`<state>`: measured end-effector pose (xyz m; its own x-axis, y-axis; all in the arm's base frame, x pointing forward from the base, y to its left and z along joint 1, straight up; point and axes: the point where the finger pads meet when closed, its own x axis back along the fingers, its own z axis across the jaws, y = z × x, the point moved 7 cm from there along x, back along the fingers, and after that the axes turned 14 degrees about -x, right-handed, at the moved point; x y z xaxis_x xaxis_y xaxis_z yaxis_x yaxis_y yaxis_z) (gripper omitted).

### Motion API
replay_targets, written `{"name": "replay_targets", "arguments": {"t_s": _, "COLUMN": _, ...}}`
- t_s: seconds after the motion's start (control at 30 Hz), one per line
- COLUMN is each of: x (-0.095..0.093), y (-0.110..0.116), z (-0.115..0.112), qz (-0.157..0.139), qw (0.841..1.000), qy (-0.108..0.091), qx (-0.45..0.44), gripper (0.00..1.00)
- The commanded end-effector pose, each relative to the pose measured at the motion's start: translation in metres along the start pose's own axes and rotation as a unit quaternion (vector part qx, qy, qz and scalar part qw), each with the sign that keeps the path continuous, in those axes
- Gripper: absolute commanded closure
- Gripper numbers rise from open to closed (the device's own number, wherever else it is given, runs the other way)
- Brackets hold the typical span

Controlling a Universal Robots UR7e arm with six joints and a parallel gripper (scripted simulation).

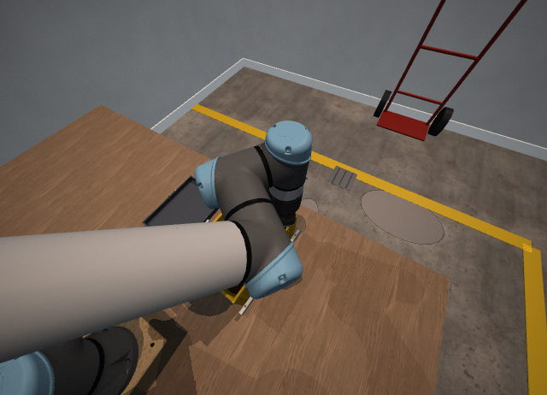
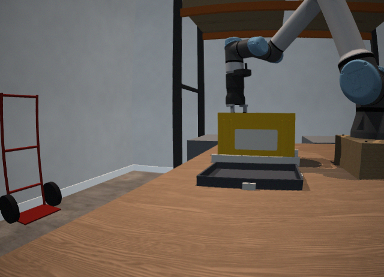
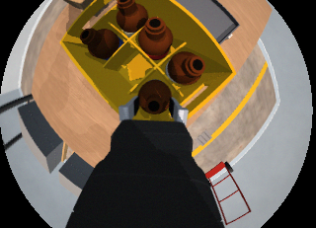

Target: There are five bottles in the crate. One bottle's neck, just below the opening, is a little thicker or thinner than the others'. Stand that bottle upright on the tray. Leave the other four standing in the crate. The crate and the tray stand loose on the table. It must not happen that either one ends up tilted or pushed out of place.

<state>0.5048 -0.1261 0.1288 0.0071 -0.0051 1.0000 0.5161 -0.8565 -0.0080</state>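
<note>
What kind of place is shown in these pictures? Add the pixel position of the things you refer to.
Probably a warehouse or workshop corner: a red hand truck (image 1: 402, 125) (image 2: 38, 214) (image 3: 215, 170) stands by the wall, a tall rack with orange beams (image 2: 232, 5) rises behind the table, and yellow lines (image 1: 388, 185) (image 3: 237, 110) mark the concrete-like floor.
</note>
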Motion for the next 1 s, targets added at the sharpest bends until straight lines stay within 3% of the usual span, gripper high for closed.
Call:
{"name": "replay_targets", "arguments": {"t_s": 0.0, "x": 0.006, "y": 0.000, "z": 0.000, "qz": -0.001, "qw": 1.000, "qy": 0.000, "qx": 0.000, "gripper": 0.00}}
{"name": "replay_targets", "arguments": {"t_s": 0.27, "x": 0.021, "y": 0.000, "z": 0.000, "qz": -0.001, "qw": 1.000, "qy": 0.000, "qx": 0.000, "gripper": 0.00}}
{"name": "replay_targets", "arguments": {"t_s": 0.77, "x": 0.068, "y": 0.000, "z": 0.000, "qz": -0.001, "qw": 1.000, "qy": 0.000, "qx": 0.000, "gripper": 0.00}}
{"name": "replay_targets", "arguments": {"t_s": 0.97, "x": 0.076, "y": 0.000, "z": 0.000, "qz": -0.001, "qw": 1.000, "qy": 0.000, "qx": 0.000, "gripper": 0.00}}
